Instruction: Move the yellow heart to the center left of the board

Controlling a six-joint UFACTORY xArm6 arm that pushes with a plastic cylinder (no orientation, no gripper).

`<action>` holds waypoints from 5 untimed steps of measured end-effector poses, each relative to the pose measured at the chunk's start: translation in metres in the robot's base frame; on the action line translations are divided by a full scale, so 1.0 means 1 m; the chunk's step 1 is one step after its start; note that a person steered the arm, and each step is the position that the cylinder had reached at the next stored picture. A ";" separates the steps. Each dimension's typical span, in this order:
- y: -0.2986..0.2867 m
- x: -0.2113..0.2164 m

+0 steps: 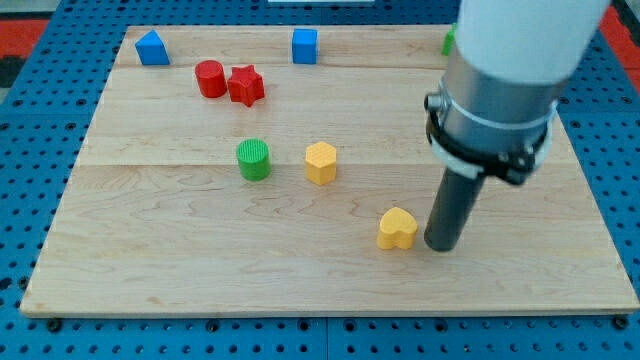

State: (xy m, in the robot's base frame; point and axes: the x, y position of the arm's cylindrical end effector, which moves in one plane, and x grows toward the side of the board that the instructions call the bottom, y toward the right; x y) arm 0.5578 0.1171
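Note:
The yellow heart lies on the wooden board, right of centre and near the view's bottom. My tip stands just to the right of the heart, close to it or touching it; contact cannot be told. The rod rises from there into the grey and white arm body at the view's top right.
A yellow hexagon and a green cylinder sit left of the heart, mid-board. A red cylinder and red star lie upper left. A blue block and a blue cube sit along the top edge. A green block is mostly hidden by the arm.

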 end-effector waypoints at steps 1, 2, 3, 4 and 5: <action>-0.095 -0.021; -0.206 -0.075; -0.157 -0.023; -0.110 -0.033; -0.087 -0.088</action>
State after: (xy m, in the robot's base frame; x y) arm 0.4694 0.0306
